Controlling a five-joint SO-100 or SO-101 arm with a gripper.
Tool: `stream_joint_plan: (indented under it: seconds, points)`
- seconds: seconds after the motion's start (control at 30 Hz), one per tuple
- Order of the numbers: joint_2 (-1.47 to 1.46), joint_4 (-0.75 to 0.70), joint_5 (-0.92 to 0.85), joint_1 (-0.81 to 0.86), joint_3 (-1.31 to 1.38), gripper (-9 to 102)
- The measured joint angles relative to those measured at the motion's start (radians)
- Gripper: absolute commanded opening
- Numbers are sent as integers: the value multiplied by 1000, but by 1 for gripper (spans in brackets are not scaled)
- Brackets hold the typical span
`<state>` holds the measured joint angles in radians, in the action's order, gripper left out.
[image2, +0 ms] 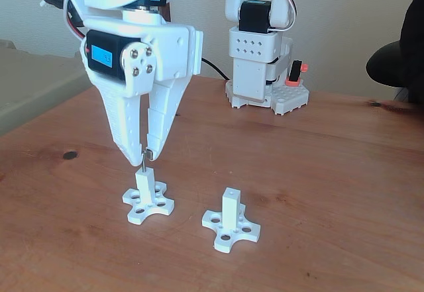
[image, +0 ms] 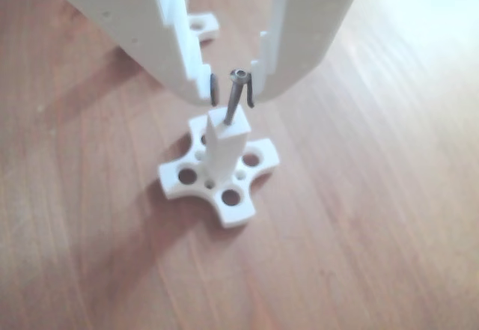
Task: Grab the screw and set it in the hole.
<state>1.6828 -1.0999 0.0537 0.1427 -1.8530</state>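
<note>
The thin silver screw (image: 235,99) stands nearly upright, its tip in the hole (image: 228,123) on the end face of the white post (image: 225,149) with the cross-shaped base (image: 229,194). My white gripper (image: 232,90) hangs directly above, jaws slightly parted around the screw head. The right pad (image: 251,90) is at the head and the left pad (image: 214,89) stands clear of it. In the fixed view the gripper (image2: 146,153) points down at a slight tilt over the same post (image2: 146,185), with a short piece of the screw (image2: 142,163) showing between tips and post.
A second white post (image2: 230,207) on its own cross base stands to the right in the fixed view. Another white arm's base (image2: 260,67) sits at the back of the wooden table (image2: 318,173). A dark object (image2: 397,60) is at the right edge.
</note>
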Motion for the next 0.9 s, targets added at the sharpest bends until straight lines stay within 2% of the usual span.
stream_joint_plan:
  seconds: [0.9]
  points:
    - [-9, 54, 2, 2, 5, -4]
